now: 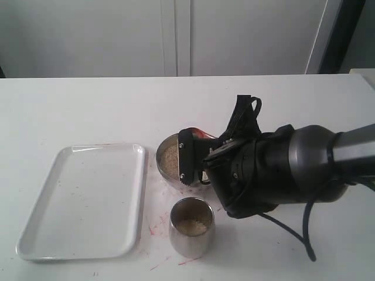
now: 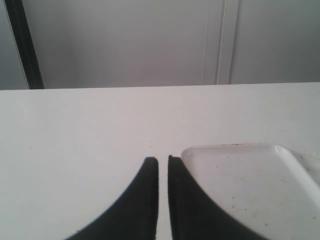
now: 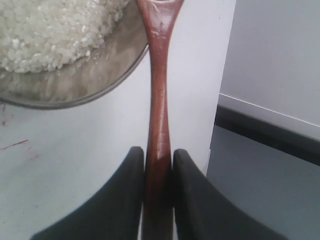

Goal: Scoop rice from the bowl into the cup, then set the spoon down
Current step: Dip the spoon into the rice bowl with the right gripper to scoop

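Note:
The steel bowl [image 1: 166, 177] holds pale rice [image 1: 170, 157] at the table's middle. In front of it stands the steel cup [image 1: 191, 239] with a little rice [image 1: 193, 225] in its bottom. My right gripper [image 1: 195, 164] hovers at the bowl's right side, shut on the reddish-brown spoon [image 1: 204, 135]. In the right wrist view the spoon's handle [image 3: 159, 100] runs from between the jaws of the right gripper [image 3: 158, 151] toward the bowl's rim [image 3: 85, 100] and the rice [image 3: 50, 35]; the spoon's head is cut off by the frame. My left gripper [image 2: 163, 159] is shut on nothing.
A white rectangular tray [image 1: 82, 199] lies left of the bowl and cup; its corner [image 2: 250, 175] shows beside the left fingers. Red marks stain the table near the cup. The right arm's dark bulk and cable cover the table to the right.

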Controlling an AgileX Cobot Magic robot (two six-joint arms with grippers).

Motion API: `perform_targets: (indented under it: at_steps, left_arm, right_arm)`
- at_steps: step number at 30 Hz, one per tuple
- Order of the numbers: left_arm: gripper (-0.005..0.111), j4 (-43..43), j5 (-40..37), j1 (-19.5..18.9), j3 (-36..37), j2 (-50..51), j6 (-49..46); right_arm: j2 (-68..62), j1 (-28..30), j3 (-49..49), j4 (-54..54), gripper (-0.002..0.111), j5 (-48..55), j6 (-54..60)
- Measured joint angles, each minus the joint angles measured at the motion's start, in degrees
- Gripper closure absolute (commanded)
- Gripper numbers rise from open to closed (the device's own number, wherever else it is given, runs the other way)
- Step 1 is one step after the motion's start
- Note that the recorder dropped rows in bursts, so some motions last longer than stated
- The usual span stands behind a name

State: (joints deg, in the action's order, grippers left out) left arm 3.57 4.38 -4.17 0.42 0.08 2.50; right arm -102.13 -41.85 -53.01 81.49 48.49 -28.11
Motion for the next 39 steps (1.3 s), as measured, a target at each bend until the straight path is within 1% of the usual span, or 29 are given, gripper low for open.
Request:
perform_targets:
  at_steps: [26,34,39]
  left_arm:
    - [0.092,0.0,0.0,0.0,0.0,0.0,0.0]
    - [0.092,0.0,0.0,0.0,0.0,0.0,0.0]
    - [0.092,0.0,0.0,0.0,0.0,0.0,0.0]
  right_arm:
    - [-2.66,0.23,0.0,0.23,0.108,-1.09,-0.23]
    - [-2.66,0.23,0.0,-2.0,0.108,-1.2,0.45]
    - [-2.66,0.23,-1.47,-5.77,0.108,-1.3,3.22]
